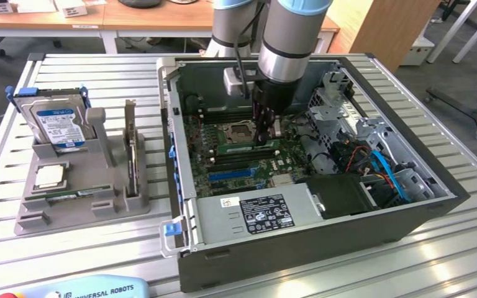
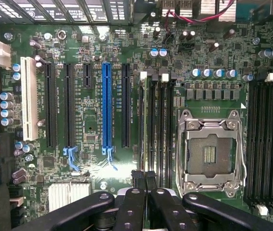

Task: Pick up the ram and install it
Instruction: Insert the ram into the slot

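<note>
The ram is a thin green stick standing on edge in a memory slot of the motherboard, just beside the CPU socket. My gripper reaches straight down into the open computer case and is shut on the ram's upper edge. In the wrist view the ram shows edge-on, running along the slot between the black expansion slots and the CPU socket. My gripper has its two black fingertips pressed together over the near end of the stick.
On the exterior view's left, a grey fixture holds a silver hard drive, an upright dark expansion card, a CPU chip and a green strip. In the case are the power supply, cables and drive cage.
</note>
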You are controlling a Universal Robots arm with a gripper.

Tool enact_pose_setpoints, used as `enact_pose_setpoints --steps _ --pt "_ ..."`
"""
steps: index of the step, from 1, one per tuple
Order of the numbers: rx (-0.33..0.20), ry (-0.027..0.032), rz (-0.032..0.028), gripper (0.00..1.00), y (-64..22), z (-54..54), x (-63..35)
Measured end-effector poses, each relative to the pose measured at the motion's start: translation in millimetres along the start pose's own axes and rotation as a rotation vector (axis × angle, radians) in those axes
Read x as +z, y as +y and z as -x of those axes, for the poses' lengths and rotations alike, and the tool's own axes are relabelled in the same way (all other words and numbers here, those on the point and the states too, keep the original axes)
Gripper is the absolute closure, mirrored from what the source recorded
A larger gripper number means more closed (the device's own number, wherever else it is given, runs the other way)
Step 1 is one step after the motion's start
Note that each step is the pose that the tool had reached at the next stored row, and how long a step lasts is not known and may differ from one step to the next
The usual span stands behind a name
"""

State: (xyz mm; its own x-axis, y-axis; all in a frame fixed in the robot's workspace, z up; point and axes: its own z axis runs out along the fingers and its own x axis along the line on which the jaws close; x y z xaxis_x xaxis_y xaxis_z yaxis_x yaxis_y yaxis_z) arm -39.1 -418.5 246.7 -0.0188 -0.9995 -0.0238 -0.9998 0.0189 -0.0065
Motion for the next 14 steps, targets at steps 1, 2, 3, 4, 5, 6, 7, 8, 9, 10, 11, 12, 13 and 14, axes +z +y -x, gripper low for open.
enact_pose_setpoints --steps 1,2,3,4,5,6,7,8,9,10,11,12,13,14 --pt "0.000 0.0000 0.0000 0.88 0.0 0.0 0.3" --pt "0.000 0.0001 0.0001 0.88 0.0 0.0 0.6" --pt "0.000 0.0002 0.0001 0.88 0.0 0.0 0.6" --pt "0.000 0.0002 0.0001 0.88 0.0 0.0 0.6" --pt "0.000 0.0001 0.0001 0.88 0.0 0.0 0.7" --pt "0.000 0.0000 0.0000 0.88 0.0 0.0 0.8" --pt "0.000 -0.0001 0.0000 0.88 0.0 0.0 0.8" --pt "0.000 -0.0001 0.0000 0.88 0.0 0.0 1.0" --pt "0.000 -0.0004 -0.0002 0.88 0.0 0.2 1.4" --pt "0.000 -0.0002 -0.0001 0.88 0.0 0.3 1.6" --pt "0.000 0.0000 0.0000 0.88 0.0 0.3 1.8" --pt "0.000 0.0001 0.0000 0.88 0.0 0.3 1.8" --pt "0.000 0.0001 0.0000 0.88 0.0 0.3 1.8" --pt "0.000 0.0001 0.0000 0.88 0.0 0.3 1.8"
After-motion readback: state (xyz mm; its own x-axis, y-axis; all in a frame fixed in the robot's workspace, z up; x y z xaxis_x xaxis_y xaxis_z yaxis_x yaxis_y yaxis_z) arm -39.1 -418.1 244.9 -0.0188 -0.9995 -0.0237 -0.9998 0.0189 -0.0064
